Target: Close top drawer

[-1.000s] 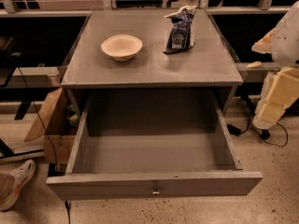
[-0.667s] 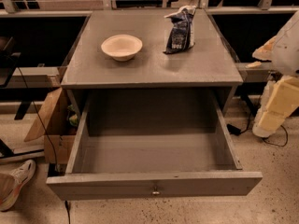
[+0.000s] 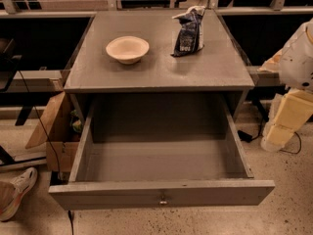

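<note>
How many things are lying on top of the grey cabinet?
2: a bowl left of centre and a dark bag towards the back right. The gripper hangs at the right, beside the open top drawer.

Robot arm (image 3: 299,58) at the three o'clock edge, white upper link, pale gripper (image 3: 277,136) hanging toward six o'clock

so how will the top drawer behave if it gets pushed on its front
The drawer looks empty, so it likely slides in lightly. It is wide, so a push away from the centre knob may skew it. Its boards look stiff. The hand hangs to its right, apart from it.
</note>
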Motion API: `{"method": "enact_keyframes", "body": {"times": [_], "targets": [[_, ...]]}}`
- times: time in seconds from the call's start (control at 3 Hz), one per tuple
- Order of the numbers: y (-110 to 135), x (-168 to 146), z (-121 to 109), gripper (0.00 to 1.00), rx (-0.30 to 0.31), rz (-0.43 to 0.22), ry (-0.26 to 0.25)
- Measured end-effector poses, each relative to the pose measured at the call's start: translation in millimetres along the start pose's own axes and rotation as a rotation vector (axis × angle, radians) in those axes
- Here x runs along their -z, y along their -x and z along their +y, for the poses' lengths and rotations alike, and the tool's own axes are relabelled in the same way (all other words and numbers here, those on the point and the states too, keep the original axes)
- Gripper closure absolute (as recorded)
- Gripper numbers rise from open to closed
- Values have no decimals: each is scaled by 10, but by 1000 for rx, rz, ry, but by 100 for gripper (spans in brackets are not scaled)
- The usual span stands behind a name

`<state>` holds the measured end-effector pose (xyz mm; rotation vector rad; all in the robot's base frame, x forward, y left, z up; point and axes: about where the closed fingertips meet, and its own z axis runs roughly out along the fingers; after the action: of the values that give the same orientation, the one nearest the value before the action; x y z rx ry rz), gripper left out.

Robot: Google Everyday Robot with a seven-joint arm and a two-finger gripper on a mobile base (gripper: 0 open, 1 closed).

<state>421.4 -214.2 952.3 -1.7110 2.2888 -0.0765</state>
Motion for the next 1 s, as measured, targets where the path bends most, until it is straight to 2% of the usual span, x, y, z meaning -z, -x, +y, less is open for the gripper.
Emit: {"method": "enact_keyframes", "body": {"times": [0.33, 0.67, 1.0], "targets": [[-37, -69, 119, 0, -14, -37, -8], [-96, -232, 413, 0, -40, -102, -3], [-140, -631, 782, 19, -71, -152, 64]]}}
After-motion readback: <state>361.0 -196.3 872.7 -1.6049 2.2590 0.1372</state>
